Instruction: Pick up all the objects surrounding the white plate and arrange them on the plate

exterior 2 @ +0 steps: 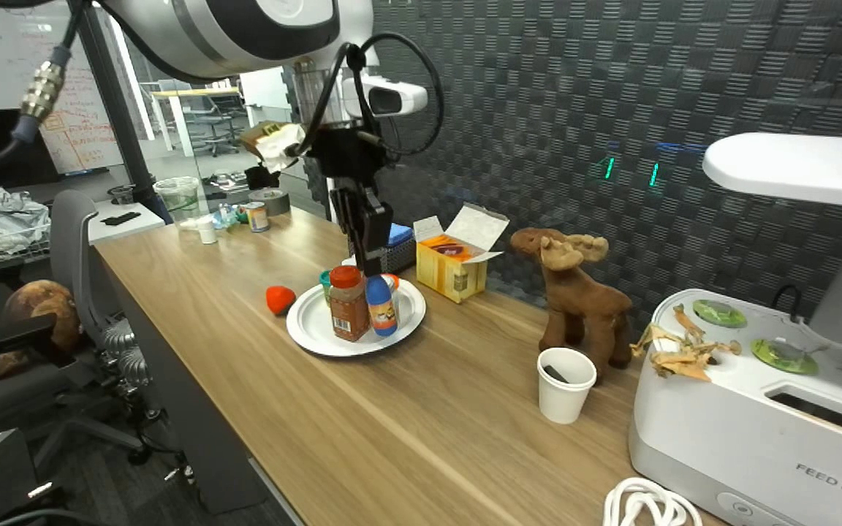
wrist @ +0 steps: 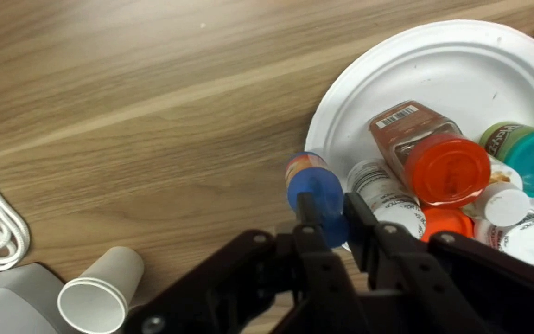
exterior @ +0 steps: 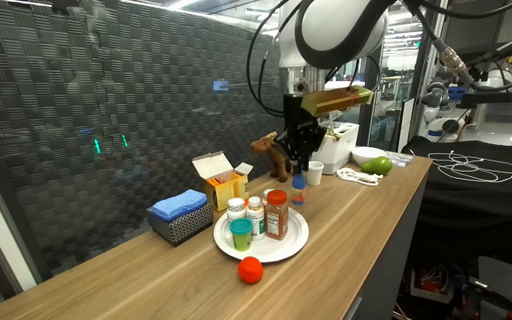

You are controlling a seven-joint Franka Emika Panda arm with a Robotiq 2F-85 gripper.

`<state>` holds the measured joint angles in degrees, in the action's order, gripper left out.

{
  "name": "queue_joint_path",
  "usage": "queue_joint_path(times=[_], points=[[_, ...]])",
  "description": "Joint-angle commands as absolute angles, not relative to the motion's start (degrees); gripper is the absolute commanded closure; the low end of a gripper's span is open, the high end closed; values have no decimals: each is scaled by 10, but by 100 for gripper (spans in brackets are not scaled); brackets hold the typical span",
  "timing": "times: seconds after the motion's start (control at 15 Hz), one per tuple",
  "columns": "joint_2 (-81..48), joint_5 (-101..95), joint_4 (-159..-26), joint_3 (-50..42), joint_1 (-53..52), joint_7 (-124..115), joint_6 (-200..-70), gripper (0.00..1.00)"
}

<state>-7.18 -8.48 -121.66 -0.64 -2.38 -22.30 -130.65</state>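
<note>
Blue bottle (exterior 2: 381, 308), gripped only near its top by the hand (wrist: 330, 206), could sway into the white jar (wrist: 374, 182); clearance unclear.

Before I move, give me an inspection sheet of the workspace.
Surface: wooden table, bearing the white plate.
Job's things: red-capped jar, teal-lidded tub and white-capped bottles on the plate, some bases hidden, an orange lid among them; red piece on the table beside the plate; blue-capped bottle at the plate's edge, contact unclear.
Clutter: yellow box, blue cloth on patterned box, toy moose, white cup, white bowl, green fruit, white appliance.
End effector: closed on the blue-capped bottle.
Cables: black cables loop above the end effector; white cord coiled on the table.
Surroundings: dark textured wall behind the table, office chair beside it.
</note>
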Motion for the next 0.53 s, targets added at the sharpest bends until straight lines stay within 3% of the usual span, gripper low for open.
queue_joint_path(times=[0.0,0.47], points=[[-63,-78,-1212,1,-31,-220,-1292,91],[-82,-50,-1212,9,-29,-196,-1312,90]])
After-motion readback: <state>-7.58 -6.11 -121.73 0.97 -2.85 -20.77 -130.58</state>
